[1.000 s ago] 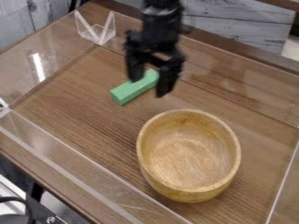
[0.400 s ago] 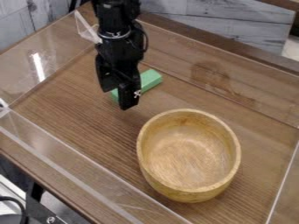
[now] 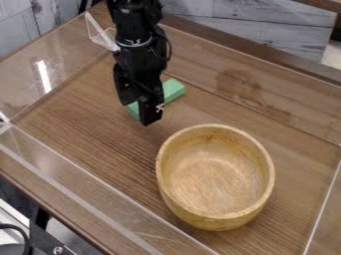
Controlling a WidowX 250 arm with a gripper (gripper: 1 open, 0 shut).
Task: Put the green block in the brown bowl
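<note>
Gripper points straight down over the block, fingers spread wide, nothing pinched. One black finger stands in front of the block and hides most of it; only the upper-right end and a bit of the lower-left end show green. Block lies flat on the table, long axis running diagonally from lower-left to upper-right in the view. It sits up-left of the bowl, near the rim but clear of it. Bowl is upright, with nothing inside. Can't tell if the fingers touch the block.
</note>
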